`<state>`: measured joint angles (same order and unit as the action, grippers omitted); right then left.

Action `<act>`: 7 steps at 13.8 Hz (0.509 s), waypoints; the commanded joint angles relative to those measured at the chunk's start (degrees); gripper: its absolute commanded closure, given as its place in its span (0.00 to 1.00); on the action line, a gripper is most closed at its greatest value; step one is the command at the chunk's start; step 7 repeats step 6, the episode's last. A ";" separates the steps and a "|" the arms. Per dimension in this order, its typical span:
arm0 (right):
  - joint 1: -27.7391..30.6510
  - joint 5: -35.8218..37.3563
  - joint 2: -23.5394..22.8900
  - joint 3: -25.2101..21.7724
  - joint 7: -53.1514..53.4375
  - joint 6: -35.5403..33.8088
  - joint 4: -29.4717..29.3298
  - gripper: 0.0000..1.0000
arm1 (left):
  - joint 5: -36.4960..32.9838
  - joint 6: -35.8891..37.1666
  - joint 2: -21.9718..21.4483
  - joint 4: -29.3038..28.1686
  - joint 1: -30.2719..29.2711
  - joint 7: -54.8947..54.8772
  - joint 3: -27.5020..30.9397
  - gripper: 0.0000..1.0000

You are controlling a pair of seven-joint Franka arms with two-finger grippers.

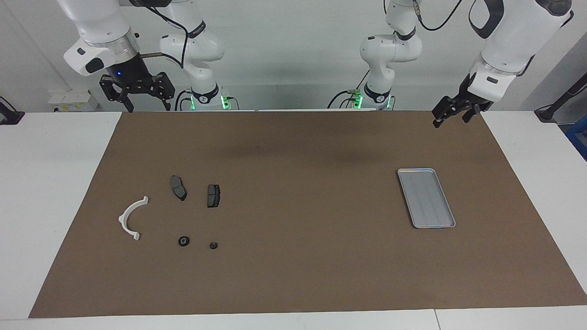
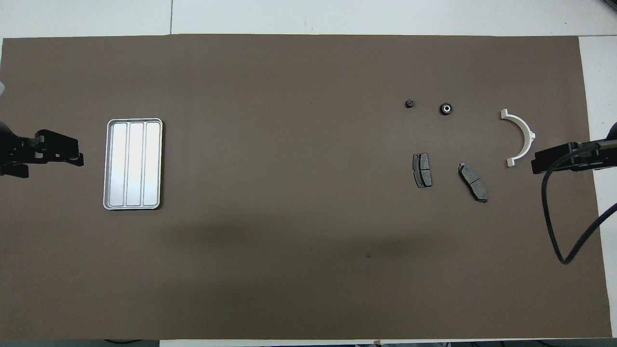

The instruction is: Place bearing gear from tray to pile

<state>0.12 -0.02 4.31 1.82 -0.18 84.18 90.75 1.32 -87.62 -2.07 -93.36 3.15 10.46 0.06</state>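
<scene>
Toward the right arm's end of the brown mat [image 1: 293, 256] on the desk [image 1: 50, 183], the pile lies spread out: two dark brake pads [image 1: 178, 187] [image 1: 213, 195], a white arc [image 1: 131, 218], and, farther from the robots, two small black round parts, the bearing gear [image 1: 184, 241] and a smaller one [image 1: 213, 245]. In the overhead view the gear [image 2: 446, 108] sits at about 1 o'clock from the pads and shows a pale centre, which the facing view does not make clear.

The tray [image 1: 426, 197] lies flat toward the left arm's end, holding nothing. Overhead, its long axis [image 2: 133, 164] runs 12 to 6 o'clock, ridges lengthwise; in the facing view it leans toward 11 and 5.

Only the facing view shows both grippers whole. The right gripper [image 1: 144, 106] hangs high over its own end of the mat, fingers pointing down and spread apart, holding nothing. The left gripper [image 1: 451, 117] hangs over its own end of the mat, tilted toward 7 o'clock, fingers apart and bare. Overhead, only the tips of the left gripper [image 2: 67, 156] and the right gripper [image 2: 542, 161] enter at 9 and 3 o'clock.
</scene>
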 commanded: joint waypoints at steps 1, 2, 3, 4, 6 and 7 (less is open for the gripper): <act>1.28 -0.51 0.08 0.91 -0.52 0.37 1.00 0.00 | 0.35 0.70 -0.74 -0.60 -0.34 -0.35 -0.15 0.00; 1.28 -0.51 -0.01 0.91 -0.52 0.55 1.01 0.00 | 0.35 0.70 -0.74 -0.60 -0.34 -0.35 -0.15 0.00; 1.28 -0.51 -0.01 0.91 -0.52 0.55 0.92 0.00 | 0.35 0.70 -0.74 -0.60 -0.34 -0.35 -0.15 0.00; 1.37 -0.42 -0.18 0.91 -0.52 0.55 0.92 0.00 | 0.35 0.70 -0.74 -0.60 -0.34 -0.35 -0.15 0.00; 0.93 -0.25 -0.10 0.82 -0.52 0.46 0.92 0.00 | 0.35 0.70 -0.74 -0.60 -0.34 -0.35 -0.15 0.00; 0.93 -0.25 -0.10 0.82 -0.52 0.46 0.92 0.00 | 0.35 0.70 -0.74 -0.60 -0.34 -0.35 -0.15 0.00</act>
